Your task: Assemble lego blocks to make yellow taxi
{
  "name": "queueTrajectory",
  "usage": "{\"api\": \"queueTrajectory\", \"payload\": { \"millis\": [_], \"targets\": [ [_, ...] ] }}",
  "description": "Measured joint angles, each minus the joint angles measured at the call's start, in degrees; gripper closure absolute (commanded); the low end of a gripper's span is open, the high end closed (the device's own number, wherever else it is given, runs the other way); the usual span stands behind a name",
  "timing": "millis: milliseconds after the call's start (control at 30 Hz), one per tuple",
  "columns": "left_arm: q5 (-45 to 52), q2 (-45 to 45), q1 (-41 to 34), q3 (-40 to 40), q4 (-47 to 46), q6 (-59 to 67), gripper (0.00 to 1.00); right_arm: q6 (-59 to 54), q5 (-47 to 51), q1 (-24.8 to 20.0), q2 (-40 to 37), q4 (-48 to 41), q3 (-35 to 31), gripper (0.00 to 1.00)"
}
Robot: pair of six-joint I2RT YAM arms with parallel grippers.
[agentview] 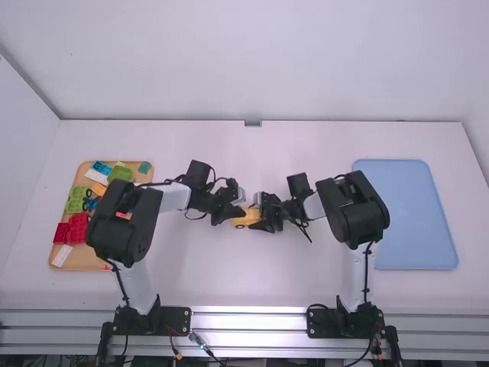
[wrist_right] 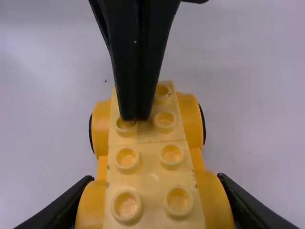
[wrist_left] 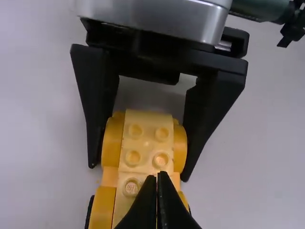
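In the high view my left gripper (agentview: 238, 211) and my right gripper (agentview: 261, 220) meet at the yellow taxi body (agentview: 243, 221), mid-table. The left wrist view has my left gripper (wrist_left: 156, 177) shut, nothing between its fingers, tips over the studs at one end of the yellow car (wrist_left: 123, 180). My right gripper (wrist_right: 155, 180) is closed around the other end, one finger against each rounded orange-yellow side, as the right wrist view shows. Pale yellow studded bricks (wrist_right: 151, 183) run along the car's top; the left fingertips are at a stud. Black wheels are partly hidden under the sides.
A wooden tray (agentview: 79, 264) at the left holds several red, green, blue and orange blocks, partly under the left arm. A blue tray (agentview: 416, 222) lies at the right, beside the right arm.
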Motion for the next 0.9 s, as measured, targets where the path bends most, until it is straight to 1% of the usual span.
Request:
{"api": "queueTrajectory", "payload": {
  "millis": [33, 67, 100, 133, 167, 200, 233, 267, 433, 633, 767, 800, 833, 900],
  "targets": [
    [-0.7, -0.5, 0.0, 0.8, -2.7, 1.0, 0.91, 0.4, 0.1, 0.0, 0.0, 0.1, 0.1, 0.54],
    [-2.1, -1.4, 0.0, 1.7, -7.0, 2.8, 0.81, 1.2, 0.4, 0.0, 0.0, 0.2, 0.3, 0.54],
    [-3.6, -2.3, 0.0, 2.3, -10.3, 4.5, 0.75, 1.8, 0.7, -0.3, 0.0, 0.2, 0.6, 0.54],
    [-3.8, -2.6, 0.0, 2.4, -11.1, 5.0, 0.72, 1.9, 0.7, -0.3, 0.0, 0.2, 0.7, 0.54],
    [-5.2, -3.8, 0.0, 3.0, -13.2, 6.9, 0.66, 2.5, 1.1, -0.7, 0.0, 0.3, 0.8, 0.54],
    [-5.9, -4.6, 0.1, 3.3, -13.7, 7.6, 0.57, 2.8, 1.2, -0.8, 0.0, 0.3, 0.9, 0.54],
    [-6.5, -5.6, 0.3, 3.9, -13.9, 8.6, 0.24, 2.9, 1.3, -0.8, 0.0, 0.3, 0.9, 0.54],
    [-6.8, -6.1, 0.4, 4.1, -13.9, 9.2, 0.01, 3.0, 1.3, -0.9, 0.0, 0.3, 0.9, 0.54],
    [-8.2, -10.8, 4.3, 7.1, -11.4, 6.8, 0.01, 4.5, 2.3, -1.0, 0.0, 0.7, 0.9, 0.54],
    [-8.5, -11.4, 8.9, 7.6, -7.1, -1.0, 0.01, 4.6, 3.2, -1.0, 0.0, 0.8, 1.3, 0.53],
    [-9.1, -11.4, 11.5, 7.6, -5.4, -7.4, 0.01, 3.0, 3.3, -1.0, 0.0, -0.5, 1.7, 0.42],
    [-9.1, -11.4, 12.3, 7.6, -5.1, -9.2, 0.01, 2.8, 3.3, -1.0, 0.0, -0.7, 1.8, 0.29],
    [-9.1, -11.4, 12.7, 7.6, -5.1, -9.8, 0.01, 2.6, 3.4, -1.0, 0.0, -1.0, 1.8, 0.28],
    [-9.1, -11.4, 14.1, 7.6, -5.0, -12.0, 0.01, 2.0, 3.1, -1.0, 0.0, -1.4, 1.9, 0.14]
  ]
}}
